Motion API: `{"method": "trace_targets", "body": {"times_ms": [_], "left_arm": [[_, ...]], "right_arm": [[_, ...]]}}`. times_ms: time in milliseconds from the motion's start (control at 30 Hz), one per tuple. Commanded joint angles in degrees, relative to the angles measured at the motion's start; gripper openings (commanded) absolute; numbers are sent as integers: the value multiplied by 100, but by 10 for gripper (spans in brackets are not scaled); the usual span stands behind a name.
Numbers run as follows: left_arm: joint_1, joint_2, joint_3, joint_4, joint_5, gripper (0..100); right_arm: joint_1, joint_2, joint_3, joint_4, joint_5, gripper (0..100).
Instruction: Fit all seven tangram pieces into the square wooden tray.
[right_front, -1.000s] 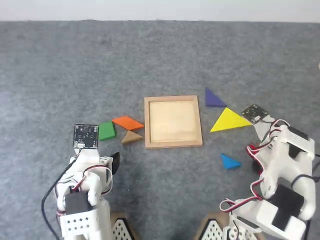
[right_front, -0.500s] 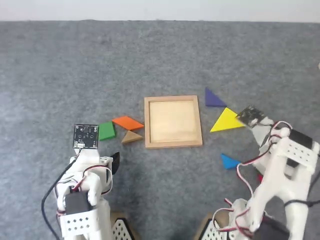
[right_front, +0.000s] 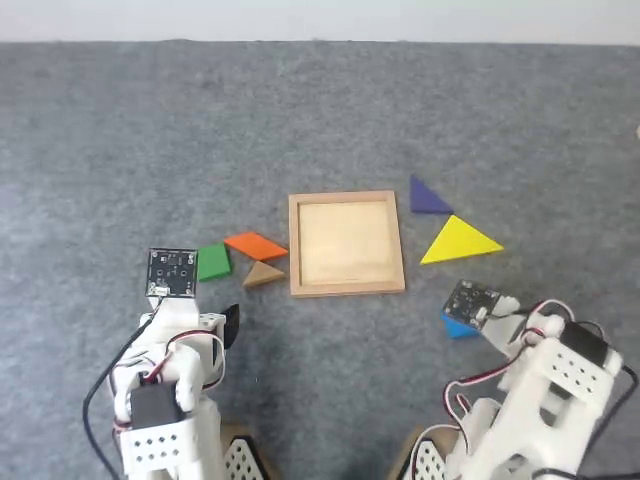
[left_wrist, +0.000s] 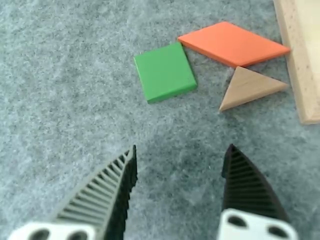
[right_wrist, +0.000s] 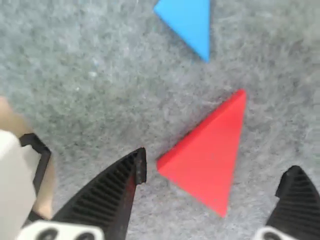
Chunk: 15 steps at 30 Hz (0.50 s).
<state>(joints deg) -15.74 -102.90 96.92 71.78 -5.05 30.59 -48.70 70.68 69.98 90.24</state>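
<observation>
The left gripper (left_wrist: 181, 150) is held open and empty, near the green square (right_front: 213, 262), orange parallelogram (right_front: 256, 245) and tan triangle (right_front: 264, 273). The square wooden tray (right_front: 346, 288) is seen mid-table, unfilled. The purple triangle (right_front: 429, 197), yellow triangle (right_front: 458, 241) and blue triangle (right_front: 458, 326) are scattered rightward. The right gripper (right_wrist: 217, 162) is spread open astride the red triangle (right_wrist: 207, 155).

- No text, number or sign can be read in any view.
- Tray (right_front: 294, 245) and coloured pieces (right_front: 458, 241): plain faces, no print.
- Dark boards (right_front: 172, 271) on the wrists: marks too small to read.
</observation>
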Motion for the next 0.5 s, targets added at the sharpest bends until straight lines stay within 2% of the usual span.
{"method": "trace_targets", "body": {"times_ms": [0, 133, 400, 467], "left_arm": [[-35, -62, -40, 18, -44, 273], [-35, -62, -40, 18, -44, 273], [-35, -62, -40, 18, -44, 273], [-35, -62, -40, 18, -44, 273]], "right_arm": [[110, 101, 62, -303, 141, 395], [374, 787, 9, -813, 281, 395], [901, 2571, -1046, -884, 325, 395], [1033, 2879, -1204, -884, 527, 395]]}}
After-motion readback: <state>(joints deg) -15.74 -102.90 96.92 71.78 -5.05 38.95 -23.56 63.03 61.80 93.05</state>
